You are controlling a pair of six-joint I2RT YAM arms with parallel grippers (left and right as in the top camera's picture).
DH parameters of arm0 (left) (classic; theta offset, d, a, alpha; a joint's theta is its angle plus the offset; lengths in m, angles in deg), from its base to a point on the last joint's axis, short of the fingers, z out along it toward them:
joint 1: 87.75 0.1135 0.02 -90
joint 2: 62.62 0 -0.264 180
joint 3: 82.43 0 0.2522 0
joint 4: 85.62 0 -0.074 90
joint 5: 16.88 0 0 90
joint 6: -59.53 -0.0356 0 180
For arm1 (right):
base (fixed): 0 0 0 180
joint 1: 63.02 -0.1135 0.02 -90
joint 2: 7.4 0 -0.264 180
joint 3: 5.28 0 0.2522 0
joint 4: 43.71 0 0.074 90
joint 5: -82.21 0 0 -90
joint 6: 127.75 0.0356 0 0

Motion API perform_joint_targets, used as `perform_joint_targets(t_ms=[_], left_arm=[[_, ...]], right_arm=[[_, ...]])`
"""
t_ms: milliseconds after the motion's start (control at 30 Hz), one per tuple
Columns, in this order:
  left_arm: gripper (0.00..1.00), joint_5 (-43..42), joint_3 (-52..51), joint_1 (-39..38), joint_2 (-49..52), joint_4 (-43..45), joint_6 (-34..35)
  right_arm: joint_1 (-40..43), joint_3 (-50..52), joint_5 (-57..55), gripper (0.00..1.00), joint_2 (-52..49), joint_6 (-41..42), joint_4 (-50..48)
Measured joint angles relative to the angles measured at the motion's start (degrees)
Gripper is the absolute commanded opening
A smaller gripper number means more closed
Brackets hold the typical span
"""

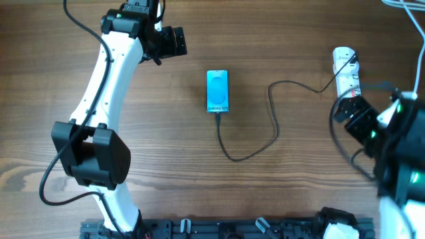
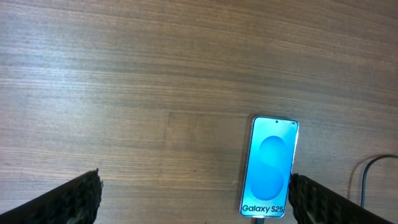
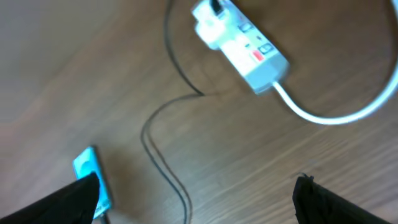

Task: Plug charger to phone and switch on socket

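Note:
The phone (image 1: 217,91) lies flat in the middle of the table, cyan screen up, and shows in the left wrist view (image 2: 270,167) and the right wrist view (image 3: 92,180). The thin black charger cable (image 1: 255,143) runs from the phone's near end in a loop to the white socket strip (image 1: 345,70) at the far right. The strip (image 3: 239,43) has a red switch mark and a thick white cord (image 3: 336,112). My left gripper (image 1: 174,41) is open, above the table far-left of the phone. My right gripper (image 1: 355,118) is open, just near of the strip.
The wooden table (image 1: 279,192) fills the view. A black rail (image 1: 232,229) runs along the near edge. White cords (image 1: 417,40) hang at the far right corner.

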Motion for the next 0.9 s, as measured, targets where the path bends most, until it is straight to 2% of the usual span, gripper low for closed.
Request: perform_joint_targets(t_ms=[167, 500, 667, 900], left_arm=[[1.0, 0.17, 0.0, 0.0, 0.0, -0.02, 0.0], [1.0, 0.2, 0.0, 0.0, 0.0, 0.04, 0.0], [1.0, 0.2, 0.0, 0.0, 0.04, 0.04, 0.0], [1.0, 0.2, 0.0, 0.0, 0.04, 0.02, 0.0]], right_arm=[[-0.87, 17.14, 3.21, 0.99, 17.4, -2.25, -16.7], [-9.22, 39.54, 4.22, 1.0, 38.38, -12.26, -43.19], [-12.83, 47.52, 4.13, 1.0, 44.13, -15.78, -48.81], [-14.1, 51.32, 2.73, 1.0, 45.51, -18.21, -53.0]])
